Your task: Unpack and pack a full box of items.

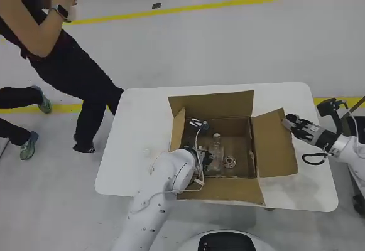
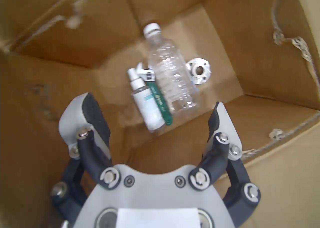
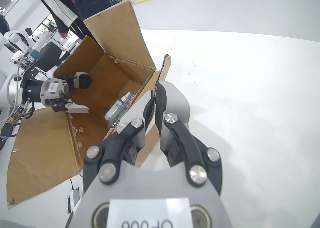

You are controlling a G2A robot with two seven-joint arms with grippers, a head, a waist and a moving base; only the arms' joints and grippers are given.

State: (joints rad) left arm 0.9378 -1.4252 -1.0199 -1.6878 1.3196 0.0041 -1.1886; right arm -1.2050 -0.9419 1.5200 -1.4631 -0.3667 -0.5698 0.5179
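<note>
Brown cardboard box (image 1: 212, 103) holds the clear plastic bottle (image 2: 171, 76) flat on its floor; my left gripper (image 2: 153, 103), fingers spread, should leave the bottle and go out to the box's left flap while my right gripper (image 3: 156, 93) pinches the box flap (image 1: 273, 144).

No print can be read with certainty. Dark characters, upside down and cut off by the picture's edge, are carried on a white label (image 3: 147, 210) on the housing of the right gripper (image 3: 156, 96). Small white print is borne by the green wrench (image 2: 157, 97) and a teal label by the white spray bottle (image 2: 146, 106). Both are blurred.
</note>
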